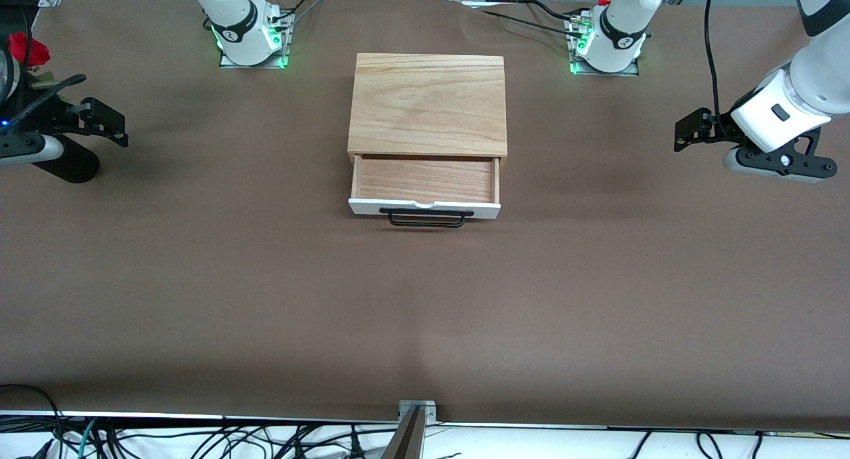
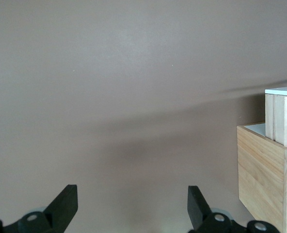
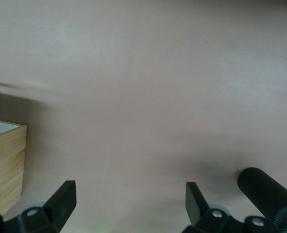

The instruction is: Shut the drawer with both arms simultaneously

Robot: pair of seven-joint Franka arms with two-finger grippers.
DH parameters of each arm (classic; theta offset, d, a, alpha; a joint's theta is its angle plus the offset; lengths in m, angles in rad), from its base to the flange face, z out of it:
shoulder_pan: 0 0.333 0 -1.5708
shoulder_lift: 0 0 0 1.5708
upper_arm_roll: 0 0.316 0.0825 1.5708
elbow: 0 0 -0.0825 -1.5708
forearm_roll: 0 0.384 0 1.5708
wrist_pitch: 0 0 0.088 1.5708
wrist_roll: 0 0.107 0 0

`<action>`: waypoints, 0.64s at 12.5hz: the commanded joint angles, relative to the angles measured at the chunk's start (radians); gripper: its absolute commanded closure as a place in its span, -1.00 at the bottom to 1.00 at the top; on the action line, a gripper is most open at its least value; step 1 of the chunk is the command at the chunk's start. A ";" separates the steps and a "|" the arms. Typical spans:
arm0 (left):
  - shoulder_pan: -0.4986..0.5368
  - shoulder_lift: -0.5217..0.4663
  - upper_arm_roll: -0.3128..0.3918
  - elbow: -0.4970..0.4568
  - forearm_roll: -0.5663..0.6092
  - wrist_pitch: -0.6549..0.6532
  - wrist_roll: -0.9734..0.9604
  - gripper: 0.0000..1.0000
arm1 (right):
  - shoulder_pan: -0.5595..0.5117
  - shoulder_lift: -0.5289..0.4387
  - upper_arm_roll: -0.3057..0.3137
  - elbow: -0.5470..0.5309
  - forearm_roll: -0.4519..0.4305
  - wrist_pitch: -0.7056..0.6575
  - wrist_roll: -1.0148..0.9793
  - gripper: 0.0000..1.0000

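Brown cloth covers the whole surface (image 1: 265, 299), bare across the stretch nearest the front cam. Going up from there, first comes the black bar handle (image 1: 425, 218), fixed to the white front panel (image 1: 425, 208) of the drawer (image 1: 425, 180), which sits pulled out w/ its light-wood floor showing and nothing in it. The drawer belongs to a light oak box (image 1: 428, 103) at mid-surface, roughly btwn the two arm bases; the box top is plain wood grain. Both hands hang out at the surface's ends, well apart from the box, about level w/ the box in the front view. Left hand (image 1: 690, 130) is over the surface at the left arm's end, fingers (image 2: 66, 201) spread wide w/ nothing btwn them; its wrist cam catches the box side (image 2: 267, 170) and the drawer's edge (image 2: 279, 116). Right hand (image 1: 103, 120) is over the right arm's end, fingers (image 3: 66, 196) likewise spread and empty; a black ribbed cylinder (image 3: 267, 194) shows beside it, and a corner of the box (image 3: 5, 165) too. Farthest up stand the arm bases (image 1: 249, 37), lit green.
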 commanded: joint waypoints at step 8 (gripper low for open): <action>0.003 0.012 -0.001 0.031 0.025 -0.013 0.001 -1.00 | -0.007 -0.017 0.008 -0.018 0.008 0.061 0.028 -1.00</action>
